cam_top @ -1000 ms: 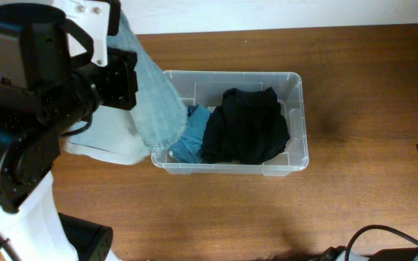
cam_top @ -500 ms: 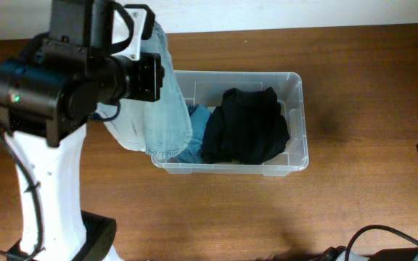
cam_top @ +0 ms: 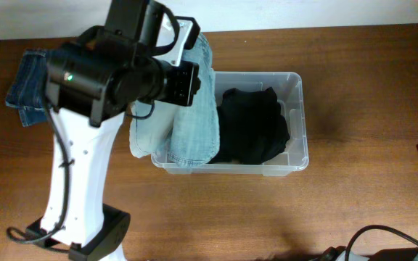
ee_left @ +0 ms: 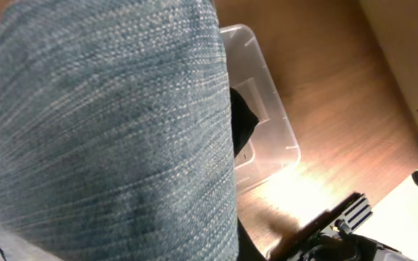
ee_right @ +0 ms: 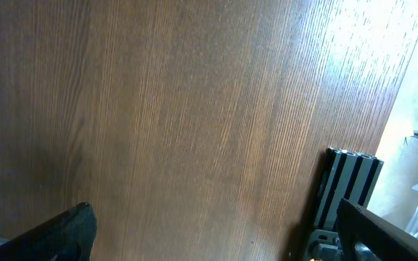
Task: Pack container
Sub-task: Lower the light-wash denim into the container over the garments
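One clear rectangular plastic container (cam_top: 302, 119) at worktop (cam_top: 361, 80) centre, one black garment (cam_top: 252, 127) inside. I see left arm raised above it, left end effector (cam_top: 191, 55) clamping one pale-blue denim garment (cam_top: 194, 127); right end effector (ee_right: 223, 243) open.

The container (cam_top: 301, 123) is a clear, colourless plastic bin, rectangular with rounded corners and a rolled rim. It stands upright and open-topped on the wooden table, just toward 12 o'clock from the middle of the overhead view, its long sides running from 9 to 3 o'clock. A crumpled black garment (cam_top: 249, 127) fills its middle and 3 o'clock half, heaped about level with the rim. A light denim garment (cam_top: 194, 116) covers the 9 o'clock end and spills over the 7 o'clock corner; how far it reaches inside cannot be told. In the left wrist view two rounded corners of the container (ee_left: 263, 101) show past the denim.
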Available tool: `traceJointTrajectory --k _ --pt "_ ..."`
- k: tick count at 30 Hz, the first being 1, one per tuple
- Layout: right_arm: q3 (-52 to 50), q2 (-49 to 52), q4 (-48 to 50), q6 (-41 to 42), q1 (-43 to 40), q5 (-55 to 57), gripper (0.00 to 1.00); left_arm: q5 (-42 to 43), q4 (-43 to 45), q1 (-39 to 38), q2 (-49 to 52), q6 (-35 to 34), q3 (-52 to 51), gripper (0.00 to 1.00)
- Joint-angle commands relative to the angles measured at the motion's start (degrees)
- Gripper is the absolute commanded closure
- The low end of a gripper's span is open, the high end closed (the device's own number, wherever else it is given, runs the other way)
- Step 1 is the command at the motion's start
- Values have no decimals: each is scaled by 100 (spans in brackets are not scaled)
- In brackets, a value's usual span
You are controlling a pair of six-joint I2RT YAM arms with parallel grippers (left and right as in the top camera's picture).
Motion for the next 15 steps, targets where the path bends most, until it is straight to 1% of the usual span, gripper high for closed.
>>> traceJointTrajectory --k 1,6,15 --pt "-26 2 2 52 -15 28 2 -87 37 2 304 -50 35 95" --pt "-26 2 0 52 -15 28 2 -205 133 -24 922 -50 35 95" --pt "-26 2 0 52 -15 28 2 -210 693 -61 1895 -55 35 94"
